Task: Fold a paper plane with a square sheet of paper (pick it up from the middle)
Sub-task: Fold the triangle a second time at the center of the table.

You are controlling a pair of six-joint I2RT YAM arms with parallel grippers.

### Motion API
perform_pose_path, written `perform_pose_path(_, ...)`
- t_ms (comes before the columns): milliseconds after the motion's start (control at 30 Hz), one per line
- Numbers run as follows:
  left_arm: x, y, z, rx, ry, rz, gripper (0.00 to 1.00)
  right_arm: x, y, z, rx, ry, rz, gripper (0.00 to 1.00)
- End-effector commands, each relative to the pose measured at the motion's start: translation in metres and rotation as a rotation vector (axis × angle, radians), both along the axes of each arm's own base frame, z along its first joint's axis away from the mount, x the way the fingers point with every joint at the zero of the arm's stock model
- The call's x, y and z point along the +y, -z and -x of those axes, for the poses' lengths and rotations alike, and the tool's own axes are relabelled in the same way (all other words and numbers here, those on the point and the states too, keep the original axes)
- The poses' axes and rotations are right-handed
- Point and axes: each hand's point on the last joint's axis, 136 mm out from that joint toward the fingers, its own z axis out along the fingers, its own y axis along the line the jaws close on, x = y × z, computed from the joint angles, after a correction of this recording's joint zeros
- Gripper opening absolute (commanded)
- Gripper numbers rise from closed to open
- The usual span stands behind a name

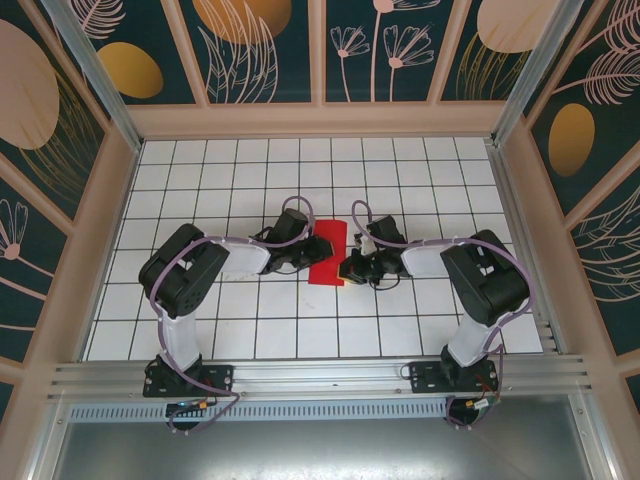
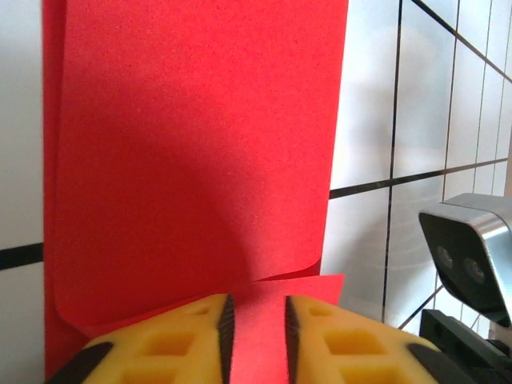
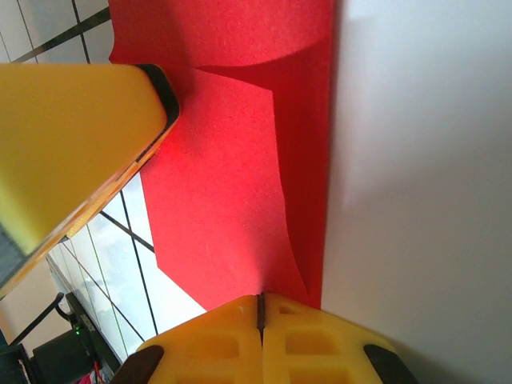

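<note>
The red sheet (image 1: 327,255) lies in the middle of the table (image 1: 250,330), doubled over into a narrower, layered shape with an arm on either side. The right gripper (image 3: 260,302) has its fingers pressed together on the paper's right side. The left gripper (image 2: 258,312) has its fingers slightly apart, with the paper's edge lying in the gap, not pinched. The top layer curls up, so I'd press flat along the crease with the edges flush, while the right side holds firm.
</note>
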Motion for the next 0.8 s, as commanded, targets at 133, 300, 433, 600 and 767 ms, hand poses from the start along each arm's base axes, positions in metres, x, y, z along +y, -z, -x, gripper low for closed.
perform_pose_path(133,-0.012,-0.039,0.0,-0.056,0.042,0.056,0.29,-0.028,0.04,0.02,0.11,0.037,0.144,0.03)
perform_pose_path(300,-0.027,-0.03,0.013,-0.018,0.085,0.065,0.25,-0.029,0.042,0.021,0.113,0.036,0.151,0.02)
perform_pose_path(433,-0.031,-0.019,0.018,-0.003,0.095,0.046,0.24,-0.031,0.046,0.023,0.121,0.038,0.158,0.02)
perform_pose_path(600,-0.015,0.007,0.016,0.012,0.044,-0.046,0.21,-0.033,0.05,0.025,0.129,0.032,0.176,0.0)
perform_pose_path(767,-0.003,0.022,0.01,0.012,0.011,-0.119,0.18,-0.038,0.056,0.028,0.135,0.02,0.209,0.0)
